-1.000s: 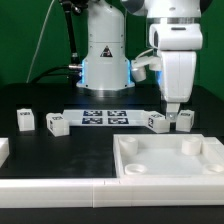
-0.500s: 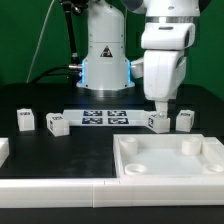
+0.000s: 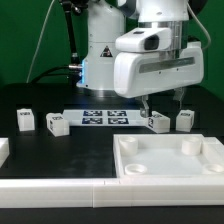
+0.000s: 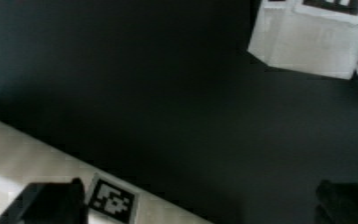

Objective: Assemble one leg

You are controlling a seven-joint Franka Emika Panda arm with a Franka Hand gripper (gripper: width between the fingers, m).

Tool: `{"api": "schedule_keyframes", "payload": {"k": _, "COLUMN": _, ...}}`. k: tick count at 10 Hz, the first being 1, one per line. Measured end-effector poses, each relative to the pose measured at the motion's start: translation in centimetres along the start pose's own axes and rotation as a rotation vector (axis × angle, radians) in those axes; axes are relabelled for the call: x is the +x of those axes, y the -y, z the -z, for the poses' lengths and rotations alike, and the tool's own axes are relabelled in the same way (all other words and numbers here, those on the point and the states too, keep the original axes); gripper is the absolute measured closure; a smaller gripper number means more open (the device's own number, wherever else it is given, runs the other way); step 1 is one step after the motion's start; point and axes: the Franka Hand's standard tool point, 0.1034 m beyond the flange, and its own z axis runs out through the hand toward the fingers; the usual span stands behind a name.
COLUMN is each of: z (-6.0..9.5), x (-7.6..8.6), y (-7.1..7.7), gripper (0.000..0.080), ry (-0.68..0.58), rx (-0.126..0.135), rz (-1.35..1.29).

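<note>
Gripper hangs open and empty, its fingers spread wide to the side of the leg, which stands on the table at 3 o'clock from the marker board. The wrist view shows the leg well away from both fingers, off-centre. On a straight descent the fingers would come down clear of it. Since half a second ago the wrist has turned broadside.

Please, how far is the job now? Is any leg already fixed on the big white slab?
Done: nothing is fitted yet. The large white square plastic slab shows empty corner holes, and four small white tagged plastic legs lie loose on the black table. In hand: the open gripper hovers to the side of one leg, holding nothing. Left: grasp that leg, carry it to a hole, fix it.
</note>
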Motion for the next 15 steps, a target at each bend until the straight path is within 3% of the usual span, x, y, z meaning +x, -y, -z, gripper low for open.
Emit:
{"api": "schedule_keyframes", "payload": {"k": 5, "z": -0.1, "x": 0.3, "y": 1.2, "gripper": 0.0151, "ry": -0.026, "rx": 0.028, "rz": -0.493}}
{"api": "schedule_keyframes", "payload": {"k": 7, "z": -0.8, "x": -1.1, "y": 2.8, "gripper": 0.0151, "ry": -0.035, "rx": 0.043, "rz": -0.752}}
{"api": "schedule_keyframes", "payload": {"k": 11, "z": -1.0, "x": -1.2, "y": 5.7, "gripper": 0.0151, "ry": -0.024, "rx": 0.072, "rz": -1.107}}
{"api": "schedule_keyframes", "payload": {"k": 12, "z": -1.0, "x": -1.1, "y": 6.4, "gripper": 0.0151, "ry": -0.018, "rx": 0.075, "rz": -1.091}}
{"api": "schedule_keyframes", "payload": {"k": 15, "z": -1.1, "x": -1.4, "y": 5.9, "gripper": 0.0151, "ry": 0.018, "rx": 0.079, "rz": -1.049}}
